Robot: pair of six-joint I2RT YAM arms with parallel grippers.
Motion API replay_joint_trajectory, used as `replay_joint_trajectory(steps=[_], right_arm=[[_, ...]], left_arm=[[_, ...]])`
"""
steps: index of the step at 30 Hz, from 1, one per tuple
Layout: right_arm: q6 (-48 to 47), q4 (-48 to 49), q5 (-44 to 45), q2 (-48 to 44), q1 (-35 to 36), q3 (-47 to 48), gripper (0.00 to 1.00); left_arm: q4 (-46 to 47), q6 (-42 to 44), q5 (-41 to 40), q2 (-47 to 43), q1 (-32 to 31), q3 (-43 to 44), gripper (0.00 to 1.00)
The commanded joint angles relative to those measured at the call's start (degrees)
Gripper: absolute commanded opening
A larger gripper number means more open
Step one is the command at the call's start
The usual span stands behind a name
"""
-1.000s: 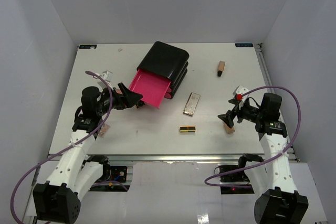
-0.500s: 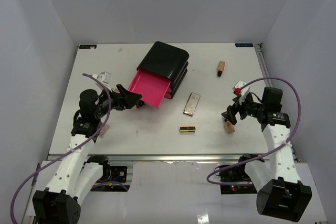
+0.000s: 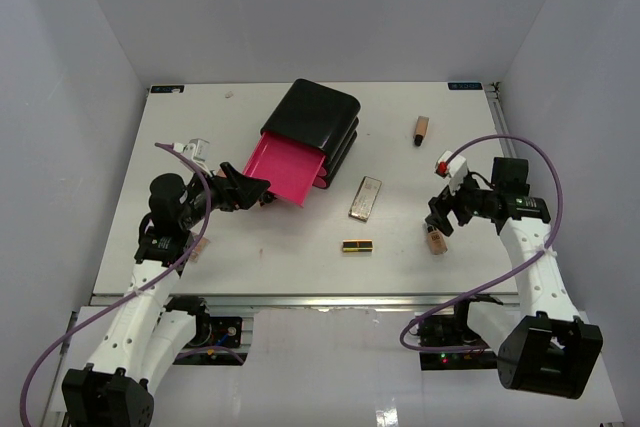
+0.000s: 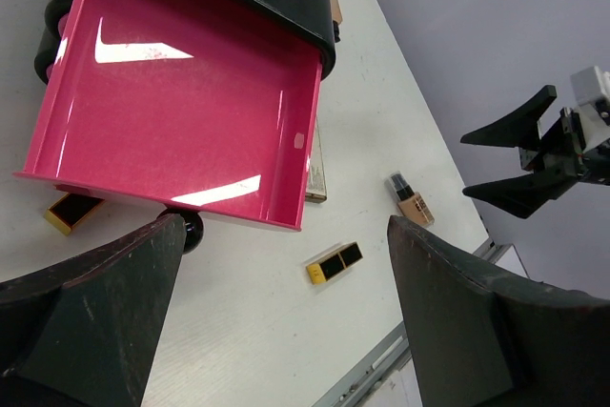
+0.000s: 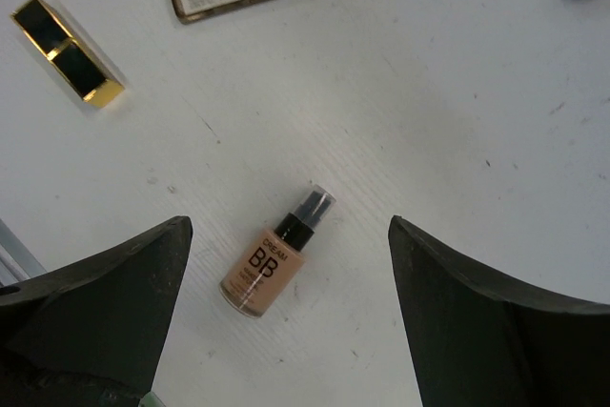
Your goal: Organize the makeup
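Observation:
The makeup lies scattered on the white table. A tan BB-cream bottle (image 5: pixel 272 264) with a black cap lies flat directly below my open right gripper (image 5: pixel 288 228), between its two fingers but untouched; from above the bottle (image 3: pixel 436 240) sits just in front of that gripper (image 3: pixel 441 217). A black-and-gold lipstick (image 3: pixel 357 245) and a flat beige palette (image 3: pixel 365 198) lie mid-table, and another tan bottle (image 3: pixel 421 129) lies farther back. My left gripper (image 3: pixel 254 190) hovers open and empty in front of the pink drawer (image 4: pixel 181 102). A second lipstick (image 4: pixel 71 213) pokes out under the drawer.
The black box (image 3: pixel 318 117) stands at the back centre with its pink drawer (image 3: pixel 285 169) pulled out toward the left arm. A small pinkish piece (image 3: pixel 197 248) lies beside the left arm. The table's front edge (image 3: pixel 320 296) runs just beyond the lipstick.
The right arm has swung its gripper back and round over the BB-cream bottle, and its jaws have narrowed slightly. The left arm has barely moved.

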Motion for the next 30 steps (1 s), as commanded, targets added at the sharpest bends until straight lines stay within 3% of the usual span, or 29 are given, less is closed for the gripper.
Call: replay_joint_trajectory(steps=[1,11,20,28,30], right_arm=[[7.24,2.85,13.88,1.63,3.04,1.29,0.90],[14.64,4.69,27.71,0.15,8.68,-3.49,0.90],[15.19,5.24,29.23,4.23,9.06,-4.36,0.91],[15.65,6.42,25.95,9.11,10.49,-5.95,1.00],[15.93,6.91,25.63,10.29,11.03,-6.68,0.95]], left_arm=[[0.90,0.06,0.20,-1.22,0.06,-0.43,0.98],[0.98,0.06,0.29,-1.22,0.15,-0.46,0.98],[0.98,0.07,0.20,-1.31,0.13,-0.52,0.98],[0.98,0.06,0.11,-1.22,0.06,-0.60,0.98],[0.90,0.10,0.02,-1.22,0.06,-0.52,0.98]])
